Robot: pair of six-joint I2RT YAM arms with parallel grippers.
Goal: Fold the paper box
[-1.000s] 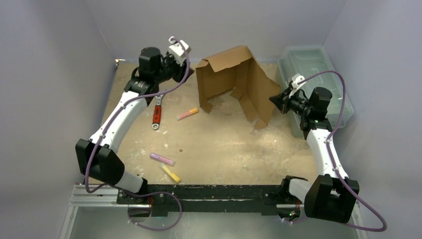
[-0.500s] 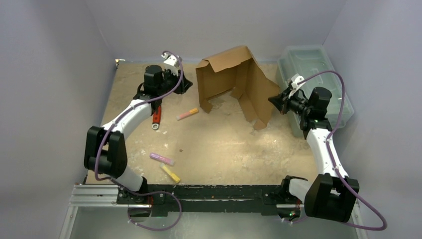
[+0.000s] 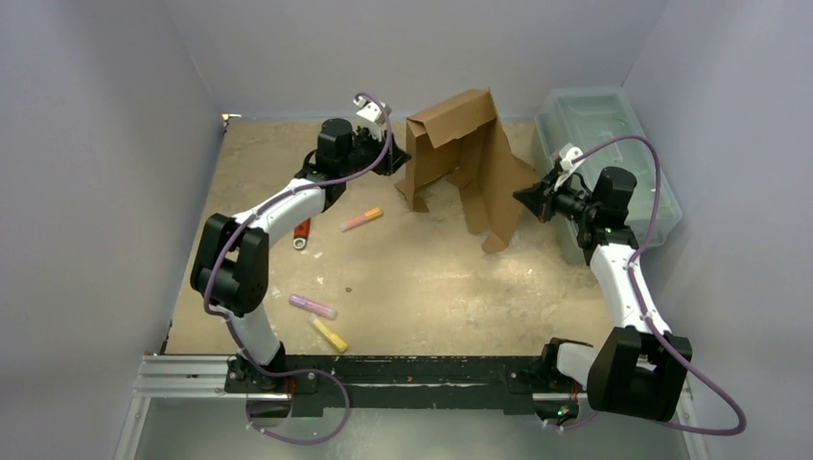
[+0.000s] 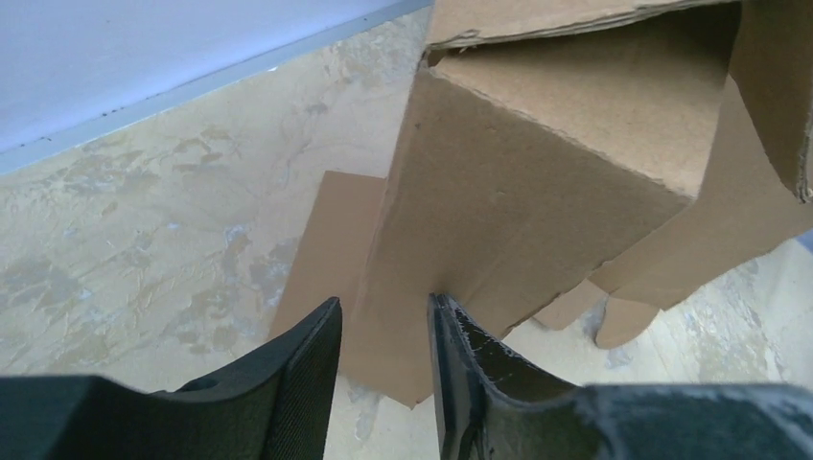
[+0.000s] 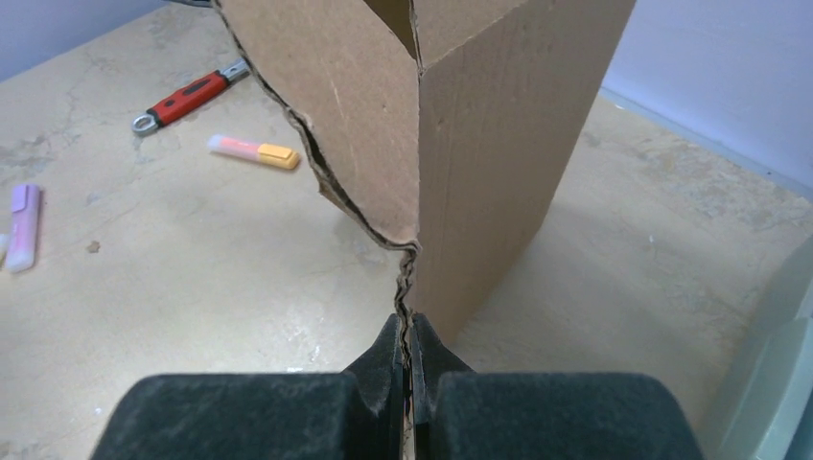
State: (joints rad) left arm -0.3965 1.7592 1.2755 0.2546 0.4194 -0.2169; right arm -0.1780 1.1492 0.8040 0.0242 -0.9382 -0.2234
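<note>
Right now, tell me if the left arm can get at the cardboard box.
Probably yes: the left gripper is open right at a side panel of the cardboard box, nothing between them.

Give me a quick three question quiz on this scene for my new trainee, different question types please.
1. True or false: the right gripper is shut on an edge of the paper box.
2. The wrench handle is: A red, B blue, C green?
3. Fill in: the translucent bin stands at the table's far ____ corner.
Key: 1 true; 2 A; 3 right.
</note>
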